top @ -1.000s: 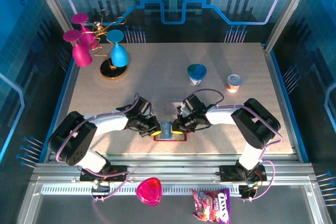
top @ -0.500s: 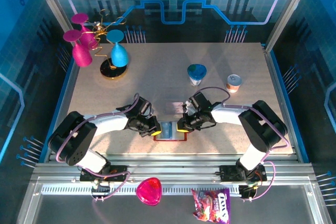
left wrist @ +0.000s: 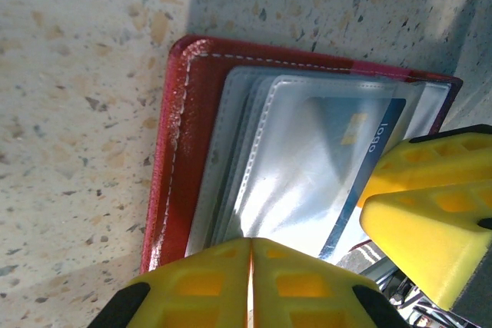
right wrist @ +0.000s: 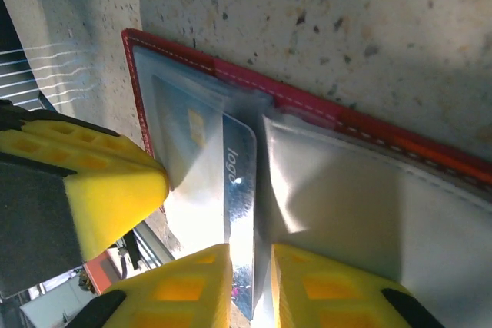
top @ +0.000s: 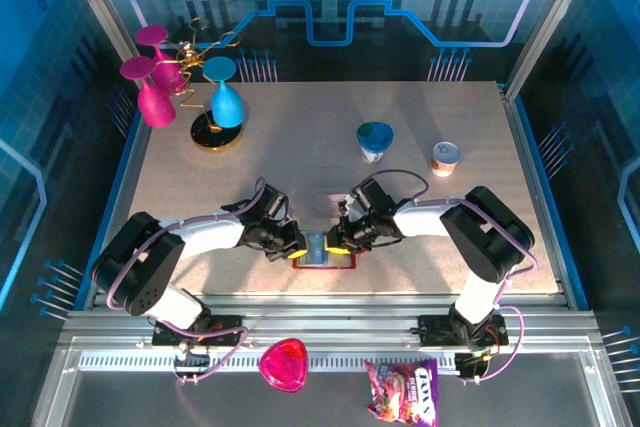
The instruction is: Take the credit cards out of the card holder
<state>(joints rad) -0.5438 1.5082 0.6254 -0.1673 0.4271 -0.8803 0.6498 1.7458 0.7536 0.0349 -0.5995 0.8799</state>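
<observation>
The card holder (top: 322,261) lies open between the two grippers. The left gripper (left wrist: 250,250), fingers together, sits at the edge of its clear pockets (left wrist: 261,174). The right gripper (right wrist: 251,257) stands narrowly apart astride the blue card (right wrist: 238,182); I cannot tell whether it pinches. The card looks thin, stiff and slick, probably best pinched by that exposed edge. The right wrist view gives that edge, while the top view gives how both arms meet over the holder.

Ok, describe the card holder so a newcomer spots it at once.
On the speckled table, look near the front edge, between the left pincer and right pincer. The card holder lies open there: the only dark red flat thing, with clear pockets and a blue card inside.
</observation>
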